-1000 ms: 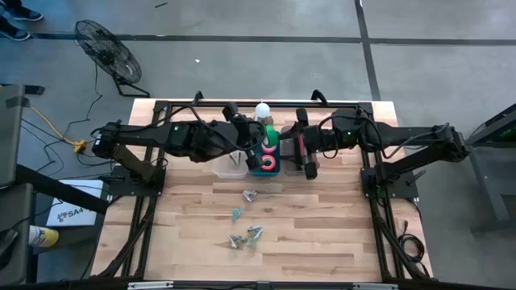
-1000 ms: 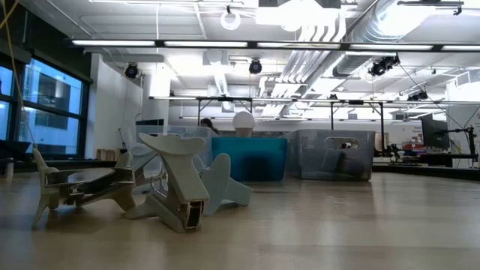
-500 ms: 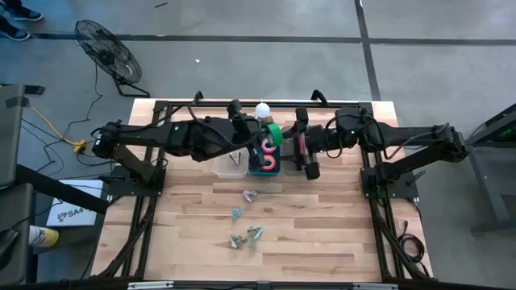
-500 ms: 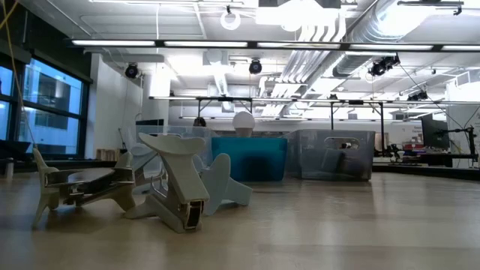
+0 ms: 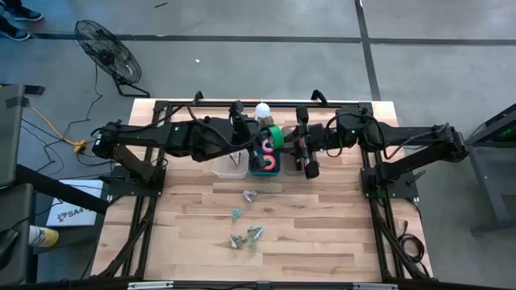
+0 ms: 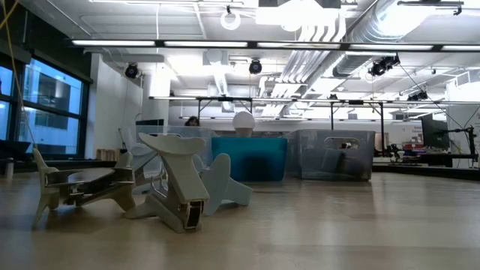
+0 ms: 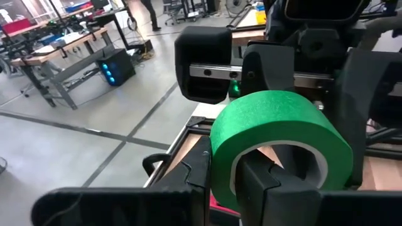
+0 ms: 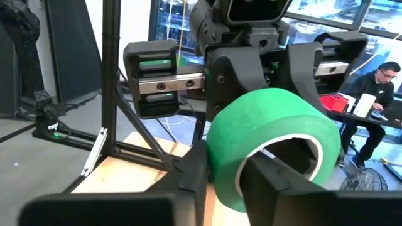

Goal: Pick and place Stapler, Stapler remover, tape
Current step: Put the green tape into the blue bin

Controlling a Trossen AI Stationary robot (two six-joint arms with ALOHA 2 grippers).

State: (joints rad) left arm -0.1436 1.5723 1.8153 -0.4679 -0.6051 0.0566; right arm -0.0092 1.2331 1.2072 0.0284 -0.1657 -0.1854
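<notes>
High above the bins hangs a green tape roll [image 5: 276, 135], between my left gripper [image 5: 266, 137] and my right gripper [image 5: 287, 139], which face each other and are both shut on it. Pink and red tape rolls [image 5: 266, 161] lie in the blue bin [image 5: 251, 171]. A long red and dark stapler [image 5: 301, 150] shows below my right gripper. Silvery stapler removers [image 5: 246, 216] lie on the wooden table, and they loom large in the low view [image 6: 172, 184]. My left gripper [image 7: 232, 179] holds the green roll by its wall [image 7: 220, 163], with one finger [image 7: 273, 188] in the hollow and the other outside. It comes level from the table's left. The roll stands on edge, lifted clear. My right gripper [image 8: 229, 179] holds the same roll by its wall [image 8: 220, 160], with one finger [image 8: 282, 185] in the hollow and the other outside. It comes level from the table's right, opposite my left gripper.
A clear bin [image 5: 228, 167] stands left of the blue bin, and another [image 6: 336, 154] stands right of it. A white round-topped bottle [image 5: 262, 110] stands behind them. The near half of the table [image 5: 322, 234] holds only the removers. A fan [image 5: 107, 50] stands on the floor.
My left gripper has tipped up a little, and the green roll has shifted slightly toward my right gripper.
</notes>
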